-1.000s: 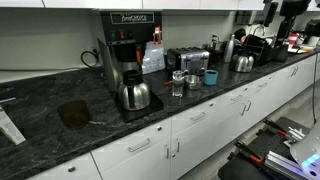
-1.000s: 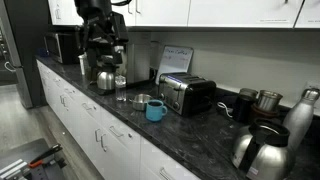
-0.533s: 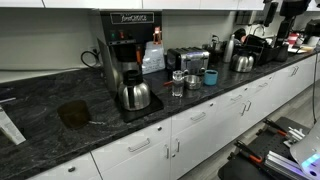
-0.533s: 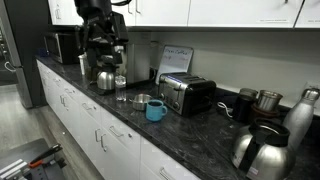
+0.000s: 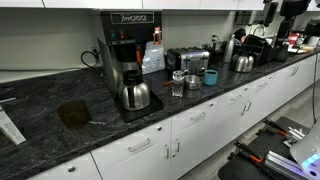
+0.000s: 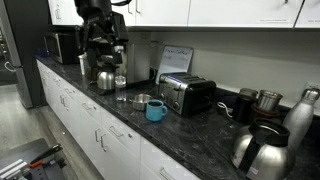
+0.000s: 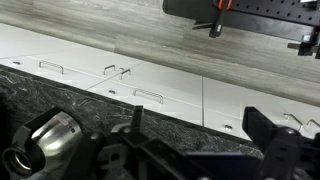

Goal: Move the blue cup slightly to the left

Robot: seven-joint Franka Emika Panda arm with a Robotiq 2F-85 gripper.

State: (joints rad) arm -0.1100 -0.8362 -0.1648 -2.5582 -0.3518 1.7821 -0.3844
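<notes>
The blue cup [image 5: 210,77] stands upright on the dark counter in front of the toaster [image 5: 187,58]. It also shows in the other exterior view [image 6: 155,110]. Beside it are a small silver cup [image 5: 191,81] and a clear glass [image 5: 177,85]. My gripper [image 7: 200,135] shows in the wrist view, with its fingers wide apart and nothing between them. It hangs above the counter edge and looks out over the white cabinet fronts and the floor. The blue cup is out of the wrist view. Nothing touches the cup.
A coffee machine [image 5: 125,40] with a steel carafe [image 5: 133,95] stands on one side of the cups. Steel kettles [image 5: 243,62] and mugs stand on the other side. A steel pot [image 7: 50,140] lies close below the wrist. A black perforated board [image 7: 250,10] forms the top of my stand.
</notes>
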